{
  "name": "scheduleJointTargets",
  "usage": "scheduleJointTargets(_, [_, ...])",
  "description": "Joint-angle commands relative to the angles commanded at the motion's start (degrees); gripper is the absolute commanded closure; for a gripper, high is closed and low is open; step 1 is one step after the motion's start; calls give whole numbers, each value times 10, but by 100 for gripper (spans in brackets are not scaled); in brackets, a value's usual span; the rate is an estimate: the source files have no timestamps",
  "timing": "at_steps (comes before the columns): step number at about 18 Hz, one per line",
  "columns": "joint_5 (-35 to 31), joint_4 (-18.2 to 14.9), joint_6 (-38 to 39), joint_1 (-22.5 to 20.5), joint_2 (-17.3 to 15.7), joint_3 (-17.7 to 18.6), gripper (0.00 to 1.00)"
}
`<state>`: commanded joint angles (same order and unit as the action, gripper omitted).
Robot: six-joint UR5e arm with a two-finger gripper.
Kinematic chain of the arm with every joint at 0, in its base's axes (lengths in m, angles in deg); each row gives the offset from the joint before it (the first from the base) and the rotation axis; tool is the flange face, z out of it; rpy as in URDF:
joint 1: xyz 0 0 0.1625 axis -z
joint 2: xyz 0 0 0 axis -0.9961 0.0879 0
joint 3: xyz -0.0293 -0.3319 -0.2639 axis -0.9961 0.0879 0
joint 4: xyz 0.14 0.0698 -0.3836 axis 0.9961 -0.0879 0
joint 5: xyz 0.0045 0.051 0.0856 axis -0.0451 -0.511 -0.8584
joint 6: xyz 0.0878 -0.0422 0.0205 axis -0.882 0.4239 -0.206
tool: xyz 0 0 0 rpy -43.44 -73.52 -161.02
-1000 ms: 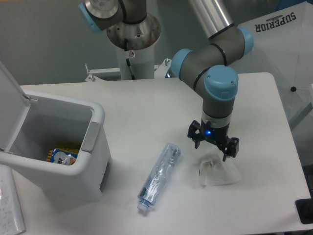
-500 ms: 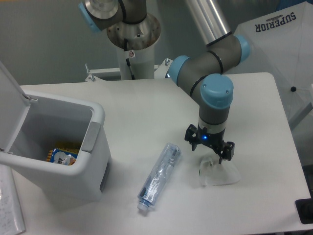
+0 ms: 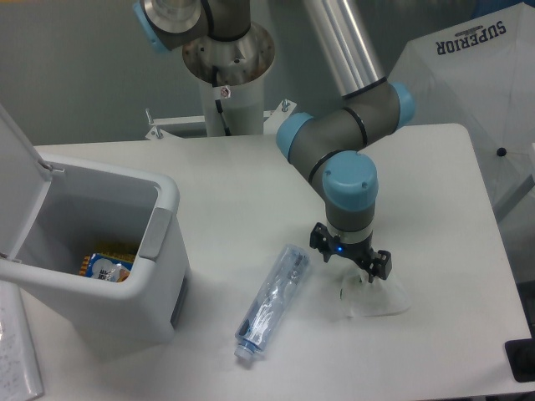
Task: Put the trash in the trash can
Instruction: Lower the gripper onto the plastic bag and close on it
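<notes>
Gripper [image 3: 349,266] stands low over the crumpled wrapper [image 3: 374,298], hiding its upper edge; jaws appear spread, nothing grasped. Crushed bottle [image 3: 272,302] lies on the worktop [image 3: 242,180] between wrapper and open trash can [image 3: 150,276].

The trash can [image 3: 125,276] at lower left is smooth white plastic with a soft sheen. The crushed bottle [image 3: 272,302] is clear, glossy plastic; the wrapper [image 3: 376,299] is thin, crinkled, transparent film. The table [image 3: 251,184] looks matt white, the arm's tube [image 3: 338,38] brushed metal.
</notes>
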<state>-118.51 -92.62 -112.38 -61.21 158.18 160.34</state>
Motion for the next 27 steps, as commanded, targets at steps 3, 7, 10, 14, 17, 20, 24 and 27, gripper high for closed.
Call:
scheduleJointTargets(3, [-3, 3, -1, 0, 3, -3, 28])
scheduleJointTargets(7, [-46, 6, 1, 11, 11, -8, 45])
scheduleJointTargets(10, [-53, 13, 3, 14, 13, -9, 60])
scheduleJointTargets(14, [-51, 13, 42, 20, 15, -20, 77])
scheduleJointTargets(17, [-50, 13, 54, 23, 15, -24, 80])
scheduleJointTargets(20, [-48, 13, 60, 23, 13, -25, 90])
scheduleJointTargets(24, [-37, 12, 76, 23, 6, -47, 91])
scheduleJointTargets(27, [-7, 12, 85, 21, -10, -54, 91])
